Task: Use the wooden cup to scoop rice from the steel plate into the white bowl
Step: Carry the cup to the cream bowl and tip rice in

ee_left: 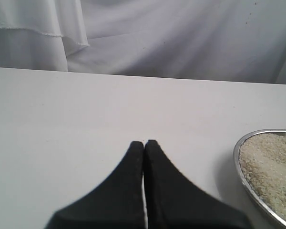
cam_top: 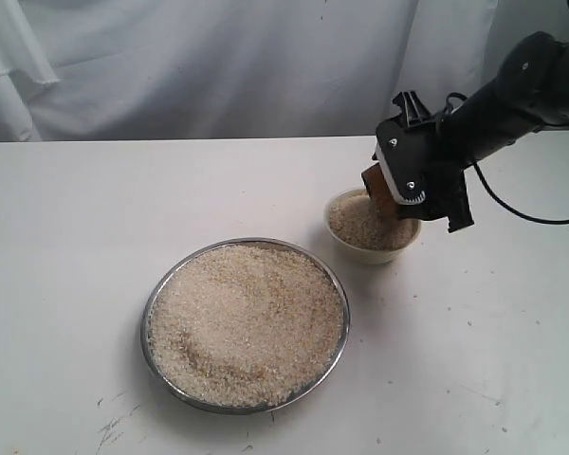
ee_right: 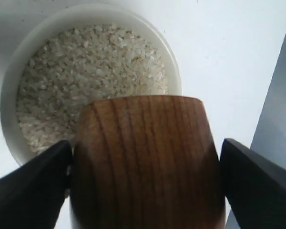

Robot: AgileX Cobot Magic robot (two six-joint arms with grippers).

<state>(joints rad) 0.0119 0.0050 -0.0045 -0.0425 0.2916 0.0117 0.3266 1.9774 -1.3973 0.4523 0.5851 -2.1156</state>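
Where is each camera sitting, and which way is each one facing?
Exterior: off the arms, looking down at the table, plate and bowl; shows the right arm and right gripper holding the cup over the bowl.
Left wrist: on its arm, facing across the table toward the curtain; shows the shut left gripper.
Right wrist: on its arm, looking down past the cup into the bowl; shows both fingers.
Shared: exterior and right wrist see cup and bowl; exterior and left wrist, the plate.

The white table (cam_top: 66,237) carries the steel plate (cam_top: 146,322) near its middle and, at the plate's two o'clock, the white bowl (cam_top: 360,254), close but apart.
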